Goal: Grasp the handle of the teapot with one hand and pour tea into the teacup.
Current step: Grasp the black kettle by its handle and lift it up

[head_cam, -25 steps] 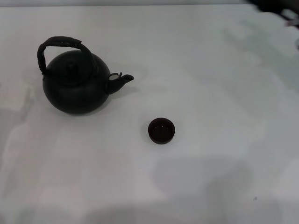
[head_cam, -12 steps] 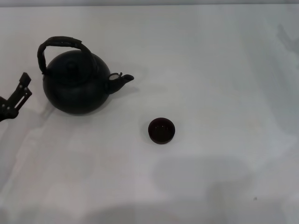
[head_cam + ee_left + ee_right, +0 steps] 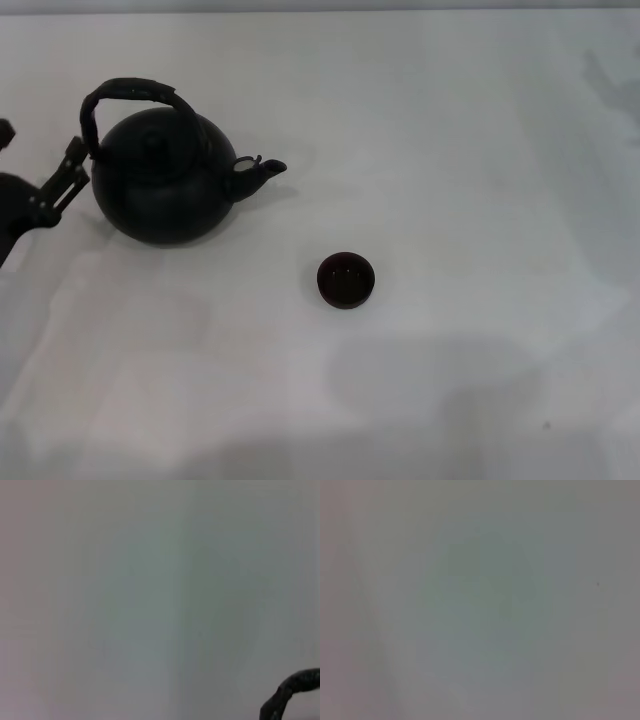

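Left gripper (image 3: 72, 168) comes in from the left edge of the head view and now sits just beside the teapot (image 3: 165, 185), its dark fingers (image 3: 66, 180) pointing toward the lower end of the handle (image 3: 130, 92). Those fingers are spread wide, and they hold nothing. Half a second ago the gripper was lower and farther from the pot; a second ago it was not in the head view at all.

Neither the teapot nor the teacup has moved. The teapot stands upright at the left of the white table (image 3: 450, 150), spout (image 3: 262, 170) pointing to the right, arched handle rising over the lid. The teacup (image 3: 346, 279) stands upright well apart from it, nearer the robot and to the right of the spout.

A short piece of the handle (image 3: 292, 690) shows at the corner of the left wrist view, against the pale table. The right wrist view shows only bare table surface, and the right gripper appears nowhere.
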Controlling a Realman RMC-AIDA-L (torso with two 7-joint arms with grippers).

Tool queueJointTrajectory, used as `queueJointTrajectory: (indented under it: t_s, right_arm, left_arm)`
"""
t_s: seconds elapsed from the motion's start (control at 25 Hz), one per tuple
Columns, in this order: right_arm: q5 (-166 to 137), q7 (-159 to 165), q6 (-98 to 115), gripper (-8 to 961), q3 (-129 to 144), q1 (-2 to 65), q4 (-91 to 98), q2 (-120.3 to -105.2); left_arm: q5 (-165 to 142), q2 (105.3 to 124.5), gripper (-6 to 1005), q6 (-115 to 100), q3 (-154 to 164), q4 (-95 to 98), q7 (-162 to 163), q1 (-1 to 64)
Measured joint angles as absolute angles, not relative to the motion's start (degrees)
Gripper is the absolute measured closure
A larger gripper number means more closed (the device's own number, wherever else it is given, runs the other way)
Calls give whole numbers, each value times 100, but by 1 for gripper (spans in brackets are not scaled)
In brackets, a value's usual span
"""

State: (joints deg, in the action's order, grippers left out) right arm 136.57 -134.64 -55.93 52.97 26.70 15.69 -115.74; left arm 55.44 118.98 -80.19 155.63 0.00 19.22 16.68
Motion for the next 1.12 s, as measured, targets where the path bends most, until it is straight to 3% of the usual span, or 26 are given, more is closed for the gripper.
queueJointTrajectory:
  t_s: [0.84,1.12]
  right_arm:
    - [13664,-13470,-5768,107,5291,2673,1476,-11578]
    - [13662,-13474,-5774,107,5291,2672,1476,-11575]
  left_arm:
    - [5537,11925,125,-7587,15553,163,1915,1960]
    - [5539,11930,258,-7469,15548,199,1904,2047]
